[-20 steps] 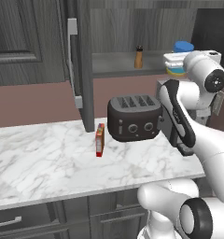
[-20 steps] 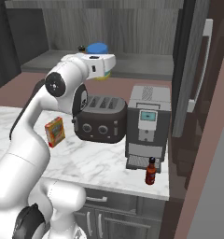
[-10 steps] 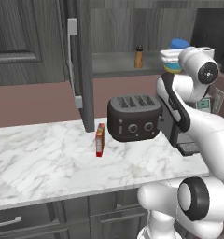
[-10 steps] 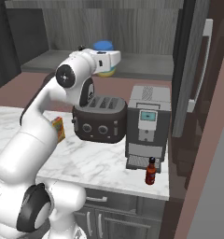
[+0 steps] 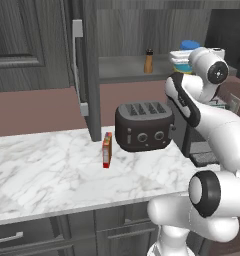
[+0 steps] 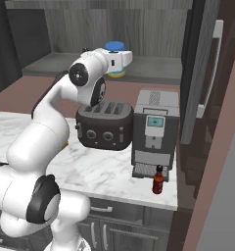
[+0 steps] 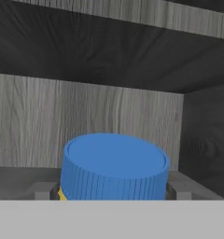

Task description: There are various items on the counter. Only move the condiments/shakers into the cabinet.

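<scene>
Nearest the base, the marble counter (image 5: pixel 47 170) carries the slim red-orange box (image 5: pixel 107 150), standing upright a little in front of the open cabinet door's lower edge. Just beyond it and to the right sits a dark toaster (image 5: pixel 143 126), and beside that, in the right base view, a grey coffee machine (image 6: pixel 154 128). The dark red bottle (image 6: pixel 158 180) stands upright at the counter's front edge, right in front of the coffee machine's tray. Above all this the arm reaches up into the open cabinet (image 5: pixel 127 32), whose tall door (image 5: pixel 84 65) with its silver handle (image 5: pixel 78 67) hangs open to the left. On the grey shelf the small brown shaker (image 5: pixel 149 61) stands upright, well apart from the gripper (image 6: pixel 120 60). The gripper is at shelf height with the blue-lidded jar (image 7: pixel 114 166) between its fingers (image 7: pixel 44 190), which sit against either side of the jar just below the lid, so it looks clamped on the jar, though whether the jar's base rests on the shelf or hangs just above it cannot be told from these angles. Behind the jar rises the cabinet's pale wood-grain back wall (image 7: pixel 86 121).
</scene>
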### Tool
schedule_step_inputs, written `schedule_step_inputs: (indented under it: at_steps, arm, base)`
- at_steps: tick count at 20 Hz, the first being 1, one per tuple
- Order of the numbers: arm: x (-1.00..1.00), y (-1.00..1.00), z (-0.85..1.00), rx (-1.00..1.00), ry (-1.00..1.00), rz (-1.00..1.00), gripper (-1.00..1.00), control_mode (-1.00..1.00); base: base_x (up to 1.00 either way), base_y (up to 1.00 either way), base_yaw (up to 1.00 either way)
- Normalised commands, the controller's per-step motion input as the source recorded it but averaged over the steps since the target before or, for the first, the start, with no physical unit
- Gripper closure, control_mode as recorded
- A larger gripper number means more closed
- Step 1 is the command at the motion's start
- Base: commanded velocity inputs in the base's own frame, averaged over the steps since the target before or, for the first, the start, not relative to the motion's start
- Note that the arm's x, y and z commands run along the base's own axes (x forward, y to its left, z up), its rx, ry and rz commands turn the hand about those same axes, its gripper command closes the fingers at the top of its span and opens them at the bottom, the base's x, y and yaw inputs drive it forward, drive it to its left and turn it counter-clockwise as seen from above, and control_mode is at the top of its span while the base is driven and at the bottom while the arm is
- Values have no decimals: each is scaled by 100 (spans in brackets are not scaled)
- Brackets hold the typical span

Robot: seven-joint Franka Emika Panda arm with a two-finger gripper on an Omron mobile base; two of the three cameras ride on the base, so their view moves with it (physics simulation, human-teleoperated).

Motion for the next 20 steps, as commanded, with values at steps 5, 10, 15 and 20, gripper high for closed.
schedule_step_inputs:
  at_steps: [5,10,15,20]
  arm:
    - [35,-6,-12,0,0,0,100,-100]
    - [50,-2,-5,0,0,0,100,-100]
    - [60,0,0,0,1,0,100,-100]
    - [42,-2,-3,0,0,0,100,-100]
  base:
    - [0,0,0]
    - [0,0,0]
    - [0,0,0]
    - [0,0,0]
